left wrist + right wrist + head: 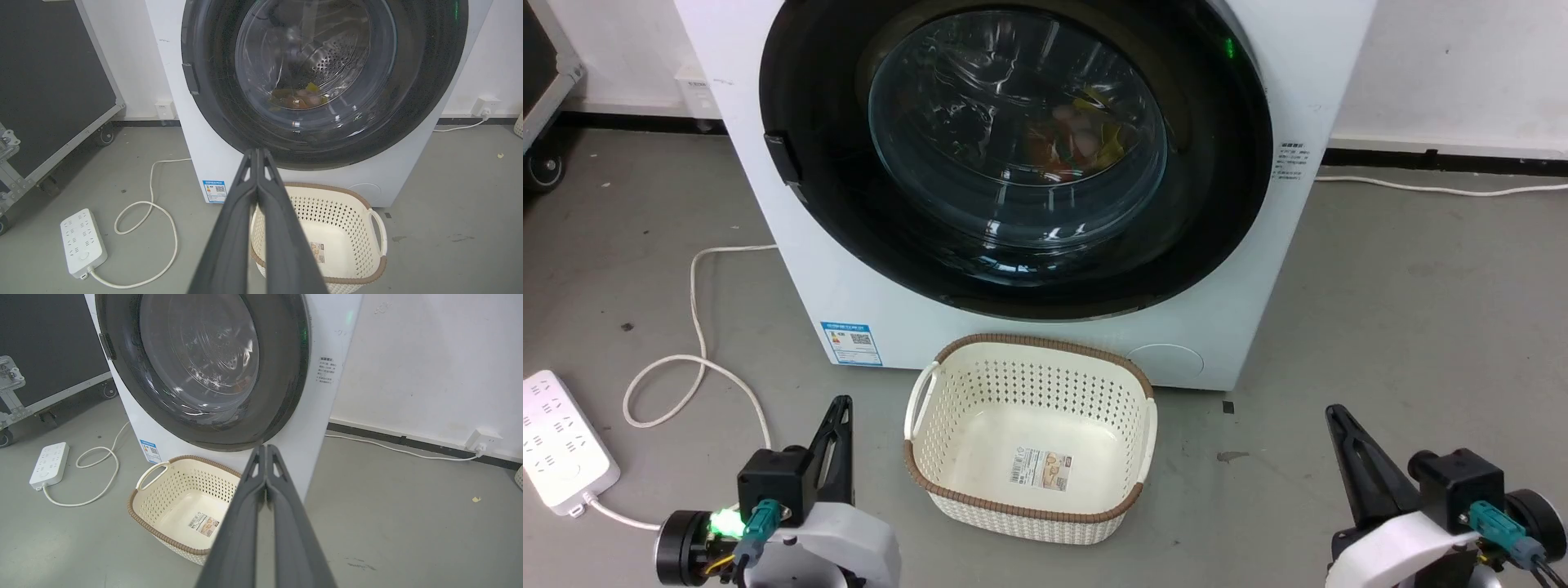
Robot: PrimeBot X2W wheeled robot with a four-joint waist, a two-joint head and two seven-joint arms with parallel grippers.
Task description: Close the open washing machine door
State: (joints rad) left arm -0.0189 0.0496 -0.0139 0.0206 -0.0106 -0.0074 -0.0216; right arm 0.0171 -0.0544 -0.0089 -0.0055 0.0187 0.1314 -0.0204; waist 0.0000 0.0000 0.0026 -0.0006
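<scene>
At twelve o'clock the washing machine door point(1013, 155) sits flush, seemingly closed already; left gripper point(257, 152) and right gripper point(266, 447) rest pinched together, empty.

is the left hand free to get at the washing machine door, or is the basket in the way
Probably yes: the left hand, shut and empty, sits beside the basket, not behind it, with open floor up to the washing machine door, which already looks closed.

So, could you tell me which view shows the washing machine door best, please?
The head view: the washing machine door sits face-on, both sides and bottom rim unobstructed, its top cropped. In the left wrist view the left fingers cross its lower rim; the right wrist view sees it obliquely.
</scene>
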